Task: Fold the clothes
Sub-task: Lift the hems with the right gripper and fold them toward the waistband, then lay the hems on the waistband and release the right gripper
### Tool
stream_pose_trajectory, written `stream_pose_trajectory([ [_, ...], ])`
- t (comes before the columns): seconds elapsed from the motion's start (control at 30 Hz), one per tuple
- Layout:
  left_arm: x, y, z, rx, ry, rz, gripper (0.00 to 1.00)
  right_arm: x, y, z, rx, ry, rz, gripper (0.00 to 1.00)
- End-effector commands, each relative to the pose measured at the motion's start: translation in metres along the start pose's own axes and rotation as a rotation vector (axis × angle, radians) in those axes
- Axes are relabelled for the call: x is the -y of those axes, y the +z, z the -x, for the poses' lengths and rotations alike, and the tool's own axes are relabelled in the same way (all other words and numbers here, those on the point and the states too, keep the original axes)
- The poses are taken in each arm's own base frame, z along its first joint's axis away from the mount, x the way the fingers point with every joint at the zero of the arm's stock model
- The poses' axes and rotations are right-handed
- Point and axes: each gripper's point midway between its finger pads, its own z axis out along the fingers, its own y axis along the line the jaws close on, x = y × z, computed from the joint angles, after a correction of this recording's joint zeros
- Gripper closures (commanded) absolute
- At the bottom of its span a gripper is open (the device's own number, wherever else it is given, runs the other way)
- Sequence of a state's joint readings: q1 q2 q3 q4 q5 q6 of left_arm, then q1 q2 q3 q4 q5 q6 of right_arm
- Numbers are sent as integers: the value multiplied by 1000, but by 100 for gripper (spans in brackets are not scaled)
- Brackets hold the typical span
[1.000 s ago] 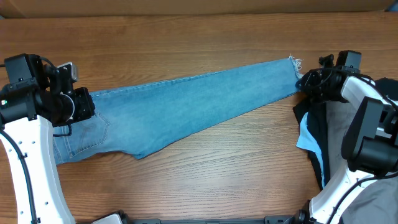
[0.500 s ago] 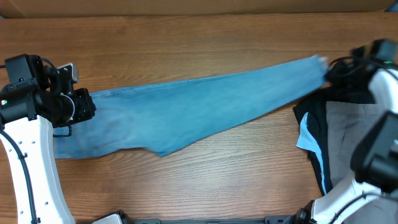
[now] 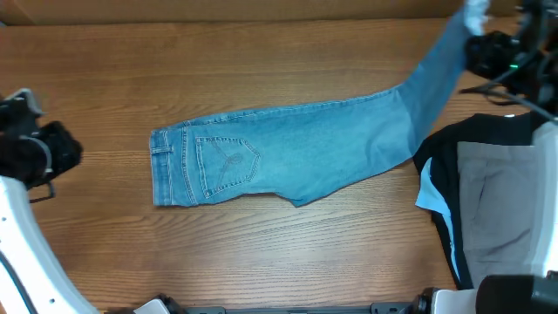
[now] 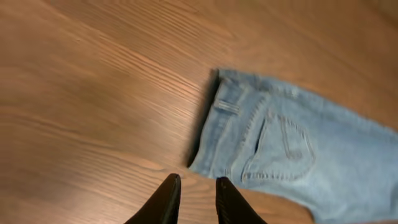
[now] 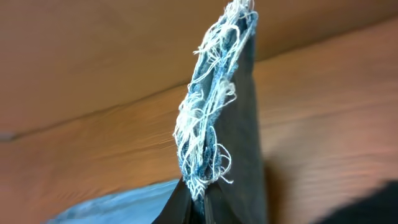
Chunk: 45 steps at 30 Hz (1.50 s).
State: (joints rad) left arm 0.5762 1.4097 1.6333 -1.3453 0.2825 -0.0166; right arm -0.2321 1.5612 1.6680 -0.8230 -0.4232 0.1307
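Right gripper (image 5: 198, 208) is clamped on the frayed hem (image 5: 211, 112) of the light-blue washed denim jeans (image 3: 288, 157), holding that leg end up off my brown wooden table (image 3: 261, 61). Left gripper (image 4: 194, 199) is cracked open a little, gripping nothing, hovering near the waistband (image 4: 214, 106). Waist end lies flat mid-table, back pocket (image 4: 280, 146) up.

jeans (image 3: 288, 157) lying across table (image 3: 261, 253), right end raised, garment pile (image 3: 488, 183) at right

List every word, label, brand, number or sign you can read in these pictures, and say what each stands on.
No text can be read anywhere.
The jeans show no legible label.
Their back pocket has only decorative stitching, no letters.
The dark and grey garments on the right show no print.
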Motion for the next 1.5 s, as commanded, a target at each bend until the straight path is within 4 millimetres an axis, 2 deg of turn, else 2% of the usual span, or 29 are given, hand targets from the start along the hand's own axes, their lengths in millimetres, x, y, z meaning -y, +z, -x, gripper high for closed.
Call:
stream_pose_trajectory([
  [0.0, -7, -20, 8, 53, -37, 18, 76, -75, -6, -4, 7, -60, 146, 96],
  [0.13, -9, -20, 7, 46, -54, 21, 76, -146, 5, -32, -52, -120, 280, 96],
  [0.37, -9, -20, 8, 52, -60, 20, 75, -257, 8, -78, -61, -274, 438, 96],
  [0.47, -9, -20, 8, 52, -61, 20, 75, -292, 14, -105, -85, -324, 486, 96],
  [0.57, -9, -20, 8, 52, -68, 20, 75, -318, 32, -139, -126, -356, 483, 96],
  [0.73, -9, -20, 7, 48, -69, 20, 76, -331, 72, -184, -210, -382, 462, 96],
  [0.83, -9, -20, 7, 46, -69, 20, 76, -332, 87, -209, -275, -392, 460, 96],
  [1.07, -9, -20, 7, 49, -72, 19, 76, -353, 85, -253, -370, -432, 515, 96],
  [1.33, -7, -20, 7, 49, -71, 12, 75, -366, 112, -309, -459, -424, 519, 96],
  [1.47, -7, -20, 6, 43, -74, 12, 75, -382, 114, -336, -485, -449, 566, 96],
])
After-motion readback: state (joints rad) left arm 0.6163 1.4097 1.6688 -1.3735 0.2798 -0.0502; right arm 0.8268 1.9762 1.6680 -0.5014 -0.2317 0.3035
